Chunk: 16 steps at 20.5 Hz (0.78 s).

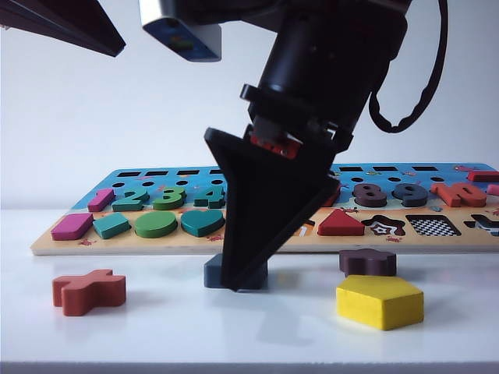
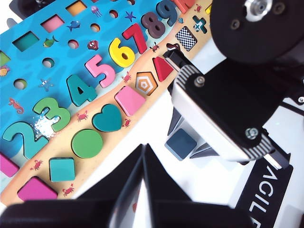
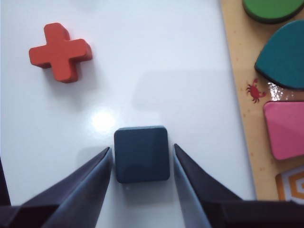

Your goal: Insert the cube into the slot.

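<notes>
right claw (image 1: pixel 248 284) down at cube (image 1: pixel 213 273) | slot (image 1: pixel 433 225) empty | left claw shut

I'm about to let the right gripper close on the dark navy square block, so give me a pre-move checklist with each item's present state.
1. Flat dark navy-blue wooden square block lies between the right gripper fingers: ok.
2. Block flat on the white table: ok.
3. Jaws open, a thin gap each side, not yet gripping: ok.
4. Red wooden cross piece clear of the fingers: ok.
5. Checkerboard square cut-out on the wooden puzzle board unoccupied: ok.
6. Left gripper held away from the block: ok; whether it is open: no, shut.
</notes>
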Tool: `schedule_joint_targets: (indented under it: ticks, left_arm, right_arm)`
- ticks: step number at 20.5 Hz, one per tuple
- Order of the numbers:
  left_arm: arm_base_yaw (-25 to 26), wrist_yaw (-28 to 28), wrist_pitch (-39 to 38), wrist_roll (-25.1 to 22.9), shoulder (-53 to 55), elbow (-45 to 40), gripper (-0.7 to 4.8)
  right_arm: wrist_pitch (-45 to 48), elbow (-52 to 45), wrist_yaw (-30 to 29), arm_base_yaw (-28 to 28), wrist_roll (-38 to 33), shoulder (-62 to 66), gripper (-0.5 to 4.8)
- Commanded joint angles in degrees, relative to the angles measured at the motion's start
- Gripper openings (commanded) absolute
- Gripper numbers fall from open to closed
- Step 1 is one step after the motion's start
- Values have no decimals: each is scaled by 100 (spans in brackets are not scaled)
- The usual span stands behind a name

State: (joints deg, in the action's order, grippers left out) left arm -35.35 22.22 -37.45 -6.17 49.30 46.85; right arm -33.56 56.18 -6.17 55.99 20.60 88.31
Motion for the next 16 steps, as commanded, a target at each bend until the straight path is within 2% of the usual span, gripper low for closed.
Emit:
schedule_joint_targets:
  ticks: [1, 10, 13, 16]
  left_arm:
    - [-7, 31, 72, -26, -22, 22, 10]
    - [-7, 31, 70, -26, -22, 22, 10]
    - [-7, 31, 70, -26, -22, 22, 10]
    - [-7, 31, 72, -26, -22, 22, 10]
  right_arm:
    - [55, 17, -24, 11, -2, 31, 233]
    - [50, 22, 61, 9, -2, -31, 96]
    - [22, 24, 435, 9, -20, -369, 81]
    - [-63, 26, 708, 2, -522, -968, 81]
